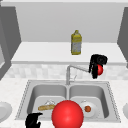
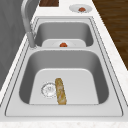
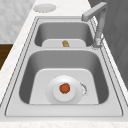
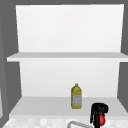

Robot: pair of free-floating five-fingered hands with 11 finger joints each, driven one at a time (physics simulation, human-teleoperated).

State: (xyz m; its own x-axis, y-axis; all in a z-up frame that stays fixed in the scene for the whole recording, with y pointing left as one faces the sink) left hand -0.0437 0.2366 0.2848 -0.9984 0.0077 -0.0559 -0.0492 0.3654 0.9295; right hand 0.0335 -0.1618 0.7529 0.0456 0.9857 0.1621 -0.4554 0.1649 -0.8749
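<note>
My right hand [image 1: 96, 63] hangs in the air above the sink's right basin, just right of the faucet's spout, fingers curled down round a small red ball [image 1: 100, 70]. It appears again low in the upper view, hand [image 4: 98, 111] and ball [image 4: 101, 120], in front of the lower shelf's edge. At the picture's bottom left, over the counter's front edge, floats my left hand [image 1: 33, 121]. Right beside it is a big red sphere [image 1: 67, 115], which covers the front of the sink's divider.
A double sink [image 1: 110, 100] with a faucet [image 1: 68, 73]. A baguette [image 2: 60, 91] lies by the left basin's drain. A white plate [image 3: 51, 93] with a small orange-red thing [image 3: 65, 88] sits in the right basin. A yellow bottle [image 1: 76, 43] stands on the shelf. Plates [image 1: 3, 111] lie on the counter at both sides.
</note>
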